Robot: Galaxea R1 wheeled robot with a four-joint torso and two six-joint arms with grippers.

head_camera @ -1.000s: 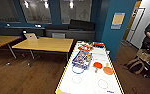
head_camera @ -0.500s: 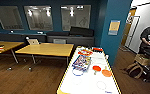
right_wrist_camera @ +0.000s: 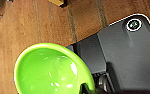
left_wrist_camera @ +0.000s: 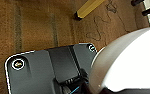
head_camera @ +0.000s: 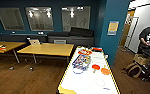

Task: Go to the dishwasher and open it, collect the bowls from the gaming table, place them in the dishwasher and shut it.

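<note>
green bowl [right_wrist_camera: 53, 72] carried over wood floor
rt claw pinching rim; light, stiff, slick, so grip by rim. left claw: can't tell.

Head view: the room is dim overall. Ceiling lamps reflect as bright patches in the dark wall windows [head_camera: 39, 18] at 11 to 12 o'clock. The doorway area at 2 o'clock is overexposed and washed out. The glossy white counter [head_camera: 91, 80] glares strongly at 6 o'clock, bleaching its surface detail. Wide-angle distortion bends straight lines toward the edges. The whole picture is soft and blurred.

Left wrist view: a pale rounded surface [left_wrist_camera: 131, 60] at 4 o'clock is blown out and unfocused.

Right wrist view: the green bowl [right_wrist_camera: 51, 72] carries white specular highlights and blurred edges. The wooden floor [right_wrist_camera: 21, 27] is evenly lit.
</note>
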